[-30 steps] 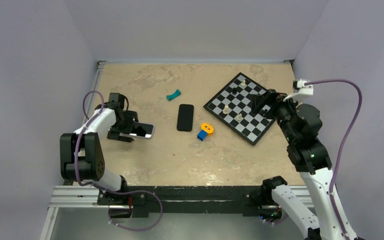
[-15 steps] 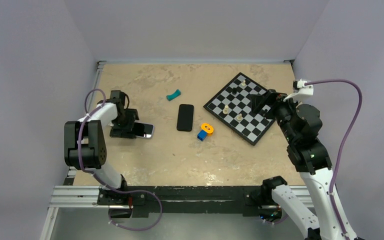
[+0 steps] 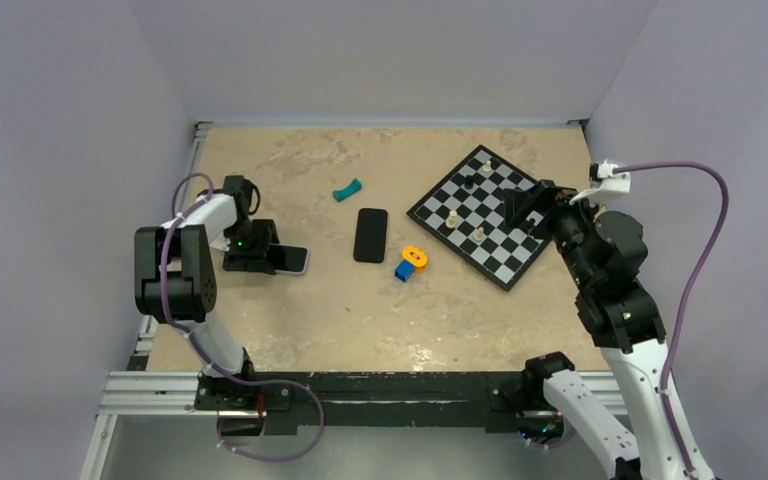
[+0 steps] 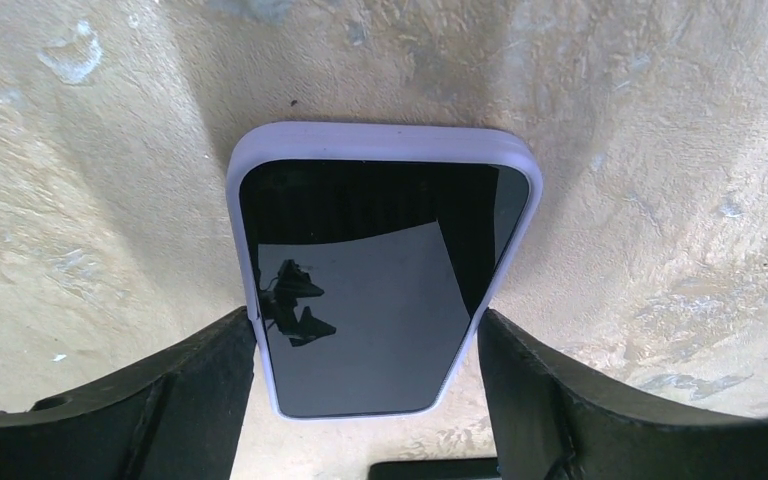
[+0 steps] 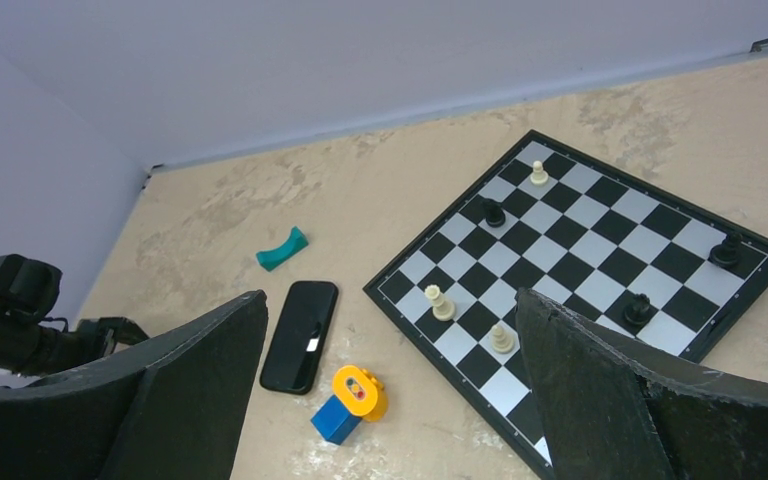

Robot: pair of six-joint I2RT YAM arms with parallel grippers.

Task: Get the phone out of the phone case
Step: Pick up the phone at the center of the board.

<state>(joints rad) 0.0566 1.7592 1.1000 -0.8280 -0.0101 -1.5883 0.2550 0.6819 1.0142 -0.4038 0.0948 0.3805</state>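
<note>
Phone (image 4: pixel 370 300) may stay clamped inside its case (image 4: pixel 380 140)
Left pincer (image 4: pixel 365 332) straddles the case, flat at the tabletop's (image 4: pixel 660 250) left; whether it grips cannot be told. Squeezing the case walls could pin the phone in.

From above, the left jaws hide half of the phone case (image 3: pixel 304 261).

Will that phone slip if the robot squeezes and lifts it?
Probably not much: the left gripper would press on the lilac case, which looks soft and grippy, unlike the phone's glossy front. It looks flat and stiff, so it shouldn't flop or roll. Gripped at one end only, it might sag downward.
</note>
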